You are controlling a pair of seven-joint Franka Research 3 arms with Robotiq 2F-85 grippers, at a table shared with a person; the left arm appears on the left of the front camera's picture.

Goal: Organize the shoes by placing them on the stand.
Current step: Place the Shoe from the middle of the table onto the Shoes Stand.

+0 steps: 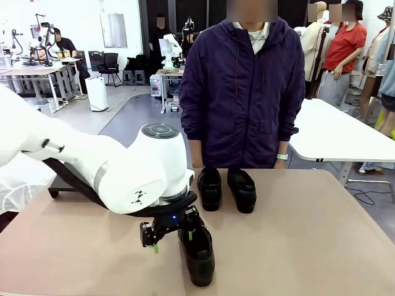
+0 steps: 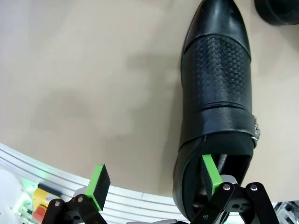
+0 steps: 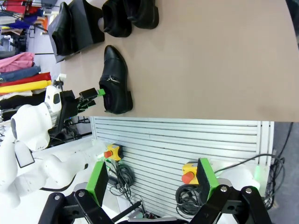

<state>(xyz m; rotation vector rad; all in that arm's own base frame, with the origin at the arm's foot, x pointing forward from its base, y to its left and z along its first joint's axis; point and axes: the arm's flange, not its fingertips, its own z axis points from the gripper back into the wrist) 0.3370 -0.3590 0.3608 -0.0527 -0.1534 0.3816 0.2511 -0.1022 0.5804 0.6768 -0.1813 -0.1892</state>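
A black glossy shoe [image 1: 199, 254] lies on the beige table near its front edge. My left gripper [image 1: 173, 242] stands open at the shoe's heel end. In the left wrist view one green pad [image 2: 210, 174] is inside the opening of this shoe [image 2: 217, 102] and the other pad [image 2: 98, 184] is outside, over the table. Two more shoes [image 1: 210, 188] [image 1: 242, 190] stand side by side at the far edge. The right wrist view shows the black stand [image 3: 88, 25] with a shoe [image 3: 62, 29] on it. My right gripper [image 3: 152, 179] hangs open off the table's near edge.
A person in a dark purple jacket [image 1: 247, 92] stands at the far side, right behind the two shoes. A ribbed aluminium rail [image 3: 177, 135] runs along the table's near edge. A white table [image 1: 336, 132] stands at the back right.
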